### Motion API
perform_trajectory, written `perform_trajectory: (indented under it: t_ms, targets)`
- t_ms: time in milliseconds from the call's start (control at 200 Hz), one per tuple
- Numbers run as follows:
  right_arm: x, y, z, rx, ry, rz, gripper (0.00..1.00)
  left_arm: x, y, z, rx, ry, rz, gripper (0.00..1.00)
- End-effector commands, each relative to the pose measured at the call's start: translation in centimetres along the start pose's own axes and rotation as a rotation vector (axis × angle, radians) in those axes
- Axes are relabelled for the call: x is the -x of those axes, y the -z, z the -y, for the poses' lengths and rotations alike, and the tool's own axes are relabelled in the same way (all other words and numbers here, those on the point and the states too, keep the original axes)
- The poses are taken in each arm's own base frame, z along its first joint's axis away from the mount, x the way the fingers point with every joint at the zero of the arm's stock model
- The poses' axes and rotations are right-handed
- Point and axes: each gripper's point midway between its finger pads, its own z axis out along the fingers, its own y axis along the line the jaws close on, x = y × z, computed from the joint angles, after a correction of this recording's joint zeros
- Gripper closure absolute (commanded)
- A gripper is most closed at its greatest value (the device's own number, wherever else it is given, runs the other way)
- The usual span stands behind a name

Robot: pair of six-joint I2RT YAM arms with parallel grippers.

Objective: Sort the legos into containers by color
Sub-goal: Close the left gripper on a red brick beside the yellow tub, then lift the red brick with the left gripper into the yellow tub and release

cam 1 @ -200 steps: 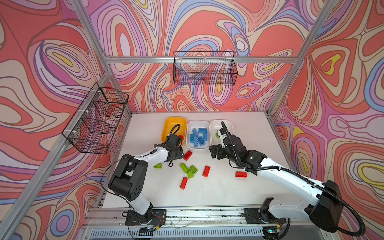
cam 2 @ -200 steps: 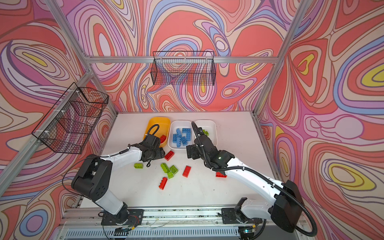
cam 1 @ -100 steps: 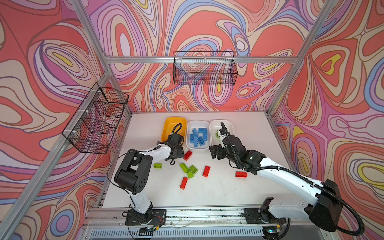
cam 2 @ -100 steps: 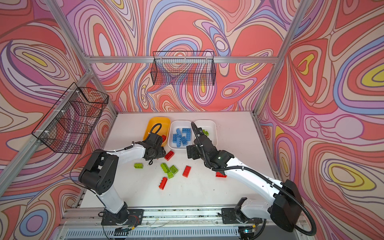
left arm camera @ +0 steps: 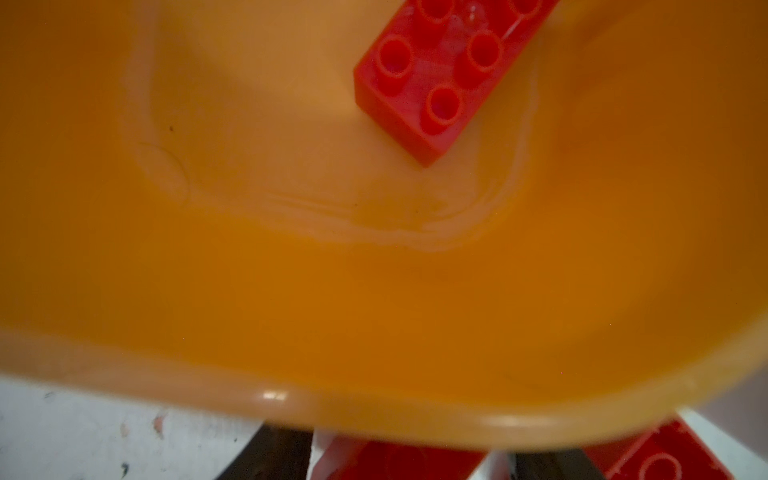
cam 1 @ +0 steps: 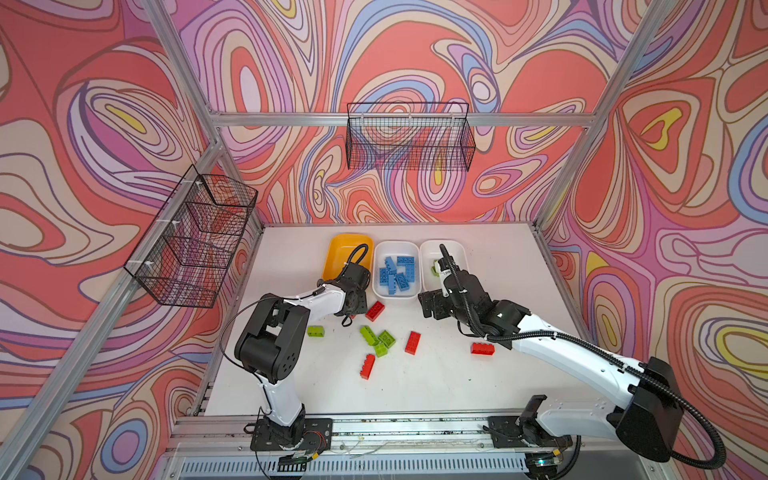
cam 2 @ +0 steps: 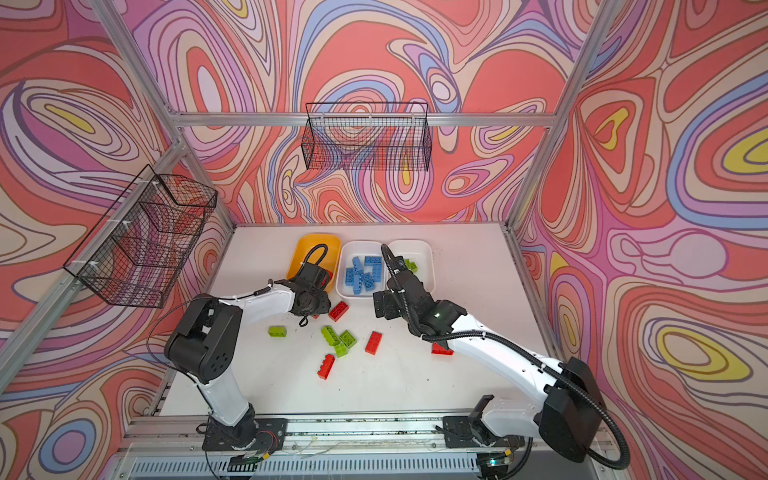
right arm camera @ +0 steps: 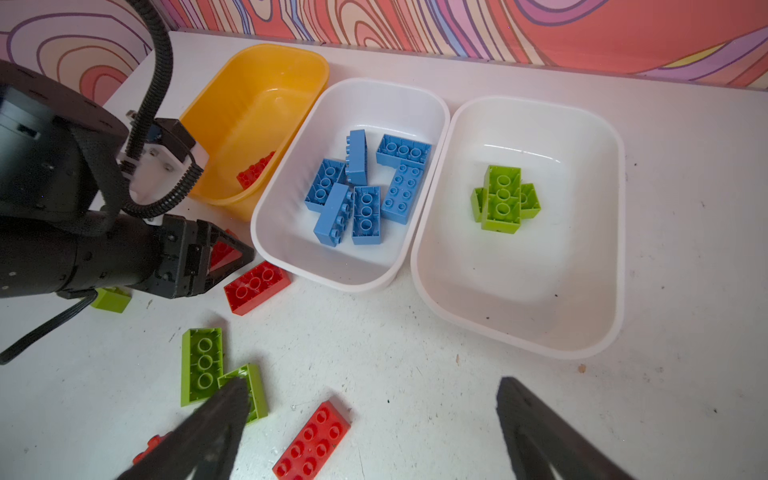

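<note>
My left gripper [right arm camera: 239,255] straddles a red brick [left arm camera: 399,459] at six o'clock of the yellow tub [cam 1: 345,249], clamped or not I can't tell; right gripper [right arm camera: 372,386] gapes.

Far row of tubs, left yellow-orange tub [cam 1: 347,249] holding one red brick [right arm camera: 254,171], middle white tub [cam 1: 395,247] with jumbled blue bricks [cam 1: 397,272], right white tub [right arm camera: 536,328] with stacked lime bricks [right arm camera: 503,197], loose red bricks [cam 1: 413,342] and loose lime bricks [cam 1: 316,331] scattered nearer.

The left arm [cam 1: 316,298] is stretching low and forward from its base, its wrist bending down so the left hand [cam 1: 356,309] is pointing at the surface [cam 1: 478,382], jaws partly apart. The right arm [cam 1: 573,353] is reaching diagonally toward the middle, holding the right hand [cam 1: 434,305] above the surface with jaws spread wide.
</note>
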Motion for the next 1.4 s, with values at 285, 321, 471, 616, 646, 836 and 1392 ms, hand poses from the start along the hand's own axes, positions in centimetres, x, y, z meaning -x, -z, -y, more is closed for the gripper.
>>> perform_trajectory:
  t_ms: [285, 321, 471, 616, 646, 836, 1392]
  targets:
    - [0.2, 0.9, 0.5, -0.011, -0.042, 0.003, 0.02, -2.4, 0.2, 1.1, 0.024, -0.068, -0.052, 0.55]
    - [0.2, 1.1, 0.6, -0.010, -0.044, 0.002, 0.02, -2.4, 0.1, 1.1, 0.026, -0.068, -0.053, 0.57]
    - [0.1, 1.7, 0.7, -0.007, -0.054, 0.006, 0.02, -2.3, -0.3, 1.0, 0.043, -0.072, -0.053, 0.64]
    - [0.0, 2.4, 1.1, -0.008, -0.066, 0.016, 0.02, -2.1, -0.4, 1.0, 0.054, -0.073, -0.057, 0.73]
    - [0.0, 2.6, 1.1, -0.006, -0.068, 0.018, 0.02, -2.1, -0.4, 0.9, 0.060, -0.073, -0.058, 0.74]
    - [0.0, 3.4, 1.4, -0.004, -0.077, 0.027, 0.02, -1.8, 0.0, 0.4, 0.091, -0.072, -0.059, 0.82]
    - [-0.1, 3.7, 1.0, 0.025, -0.069, 0.031, 0.02, 1.4, 8.1, -0.5, 0.073, -0.037, 0.070, 0.84]
